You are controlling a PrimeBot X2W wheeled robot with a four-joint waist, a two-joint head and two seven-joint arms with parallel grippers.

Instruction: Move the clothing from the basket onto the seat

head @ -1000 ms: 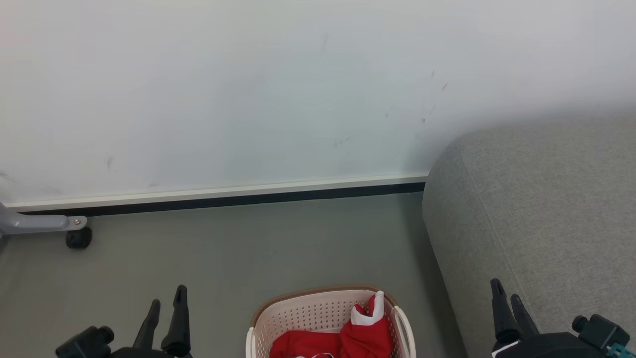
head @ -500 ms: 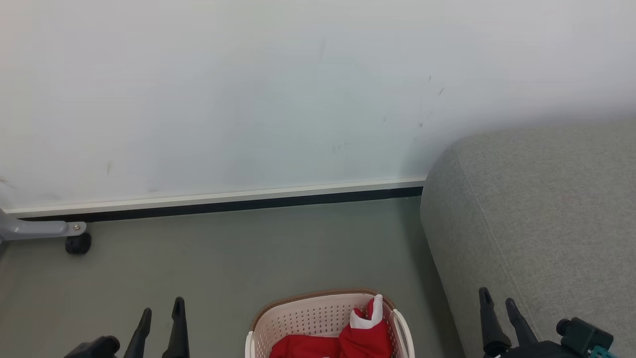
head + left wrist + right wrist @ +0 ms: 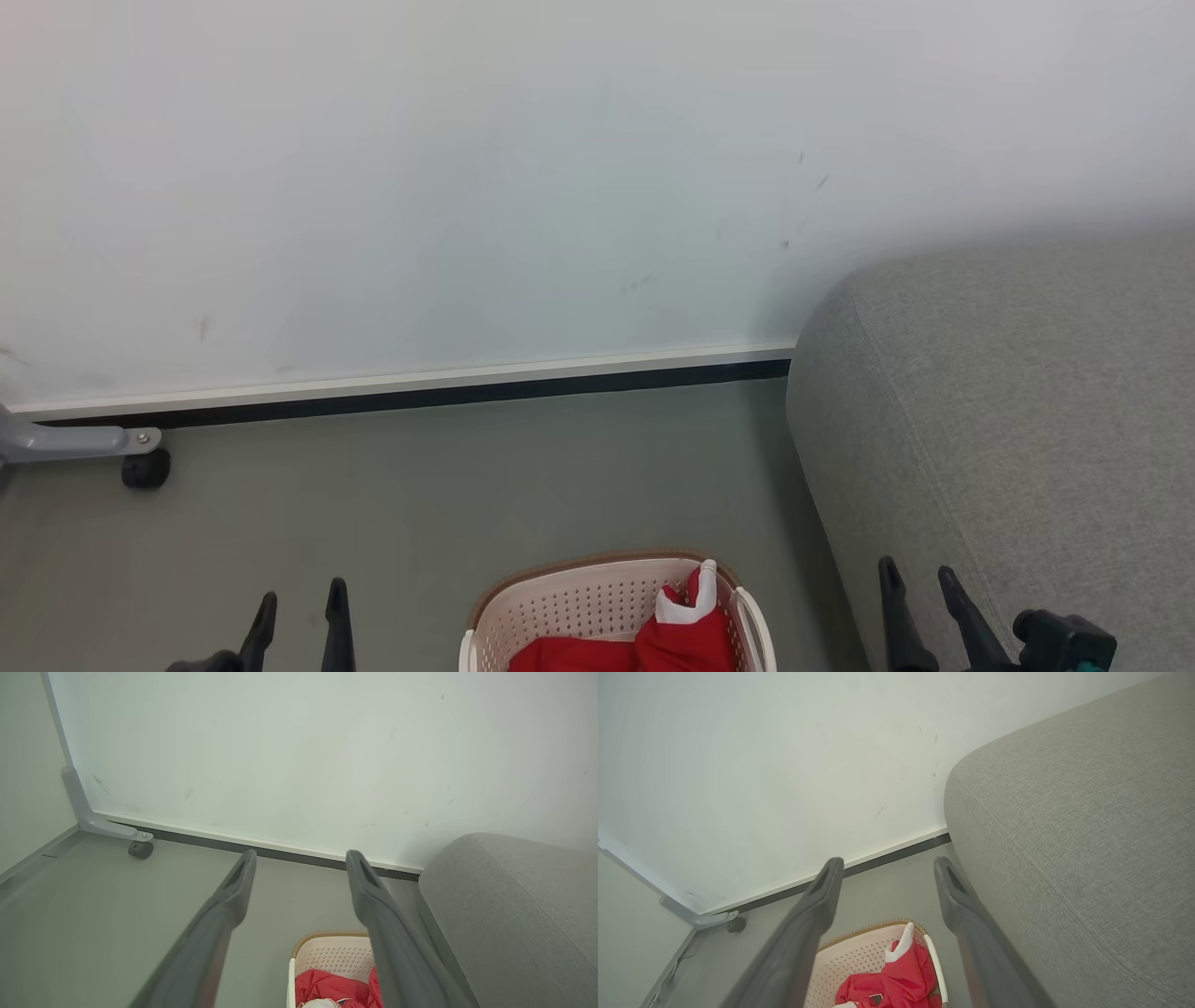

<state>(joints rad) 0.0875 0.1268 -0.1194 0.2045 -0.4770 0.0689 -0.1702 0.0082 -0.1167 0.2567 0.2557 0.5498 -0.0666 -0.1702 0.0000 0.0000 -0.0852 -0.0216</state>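
Observation:
The cream basket (image 3: 579, 597) with a brown rim stands on the floor at the bottom middle of the head view, holding red clothing (image 3: 677, 639) with a white cuff sticking up. The grey seat (image 3: 1008, 420) fills the right side, just right of the basket. My left gripper (image 3: 299, 607) is open at the lower left, above bare floor left of the basket. My right gripper (image 3: 920, 583) is open at the lower right, over the seat's near side. Both wrist views show the basket (image 3: 334, 956) (image 3: 859, 956) and clothing (image 3: 327, 987) (image 3: 901, 975) below empty open fingers.
A white wall panel (image 3: 467, 187) with a dark base strip stands behind the floor. A grey metal foot with a black caster (image 3: 145, 467) is at the far left. Grey floor (image 3: 420, 485) lies between the wall and the basket.
The whole head view has shifted slightly, so the camera moved. Both grippers sit lower in the picture than a second ago, still open and empty. The clothing lies unmoved in the basket.

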